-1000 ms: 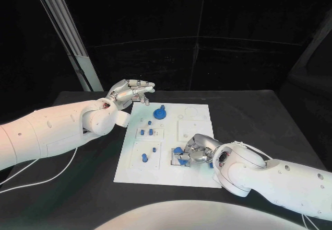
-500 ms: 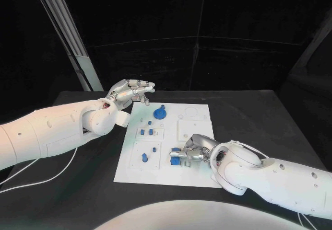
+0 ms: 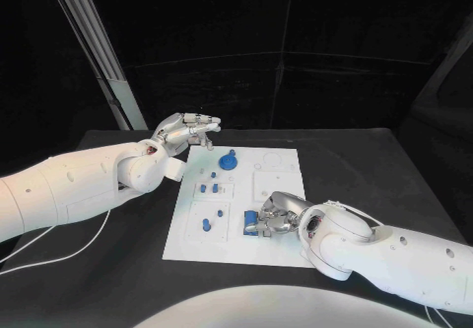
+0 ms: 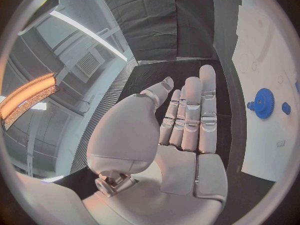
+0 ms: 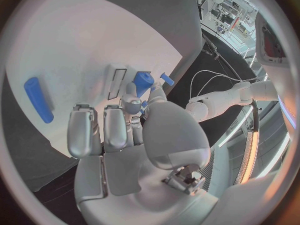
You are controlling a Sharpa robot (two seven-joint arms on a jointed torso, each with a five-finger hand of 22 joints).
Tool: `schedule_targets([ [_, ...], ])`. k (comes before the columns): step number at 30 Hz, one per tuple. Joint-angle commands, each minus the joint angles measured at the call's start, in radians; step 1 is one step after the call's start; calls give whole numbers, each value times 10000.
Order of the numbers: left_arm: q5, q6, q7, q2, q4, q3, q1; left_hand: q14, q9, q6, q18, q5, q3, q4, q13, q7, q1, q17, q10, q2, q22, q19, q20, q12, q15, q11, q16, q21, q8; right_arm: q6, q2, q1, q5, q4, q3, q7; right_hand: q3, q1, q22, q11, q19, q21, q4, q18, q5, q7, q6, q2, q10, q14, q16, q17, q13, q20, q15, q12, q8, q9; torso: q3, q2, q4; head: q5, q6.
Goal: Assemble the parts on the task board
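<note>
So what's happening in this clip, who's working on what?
A two-armed robot is assembling small blue parts on the white task board in the middle of the black table. Its right hand is down at the board's near right area, fingers closed around a blue part there. The left hand is raised beyond the board's far left corner, holding nothing, fingers extended. A blue gear sits near the board's far edge, with other blue pieces on the left half.

Gear (image 3: 227, 162) at task board's (image 3: 279, 251) far end, left hand (image 3: 187, 130) behind it.
</note>
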Motion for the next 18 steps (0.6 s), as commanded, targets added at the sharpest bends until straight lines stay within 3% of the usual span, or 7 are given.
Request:
schedule_targets([
  [1, 34, 113, 24, -3, 16, 9, 14, -85, -9, -62, 138, 9, 6, -63, -11, -13, 16, -10, -42, 117, -10, 32, -22, 51, 14, 3, 60, -38, 49, 207, -13, 12, -163, 82, 3, 193, 45, 411, 33, -48, 8, -24, -236, -80, 28, -7, -52, -2, 44, 392, 3, 34, 32, -15, 27, 14, 39, 27, 5, 1, -4, -3, -14],
  [18, 34, 109, 19, 5, 11, 9, 14, -85, -9, -62, 138, 9, 6, -63, -11, -13, 16, -10, -42, 117, -10, 32, -22, 51, 14, 3, 60, -38, 49, 92, 94, 12, -167, -130, 5, 208, 32, 480, 276, -67, 152, 100, -192, -134, 165, -28, 18, 326, 186, 457, 175, 309, 231, -24, 15, 240, 88, 92, -5, 7, 7, -38, 7],
])
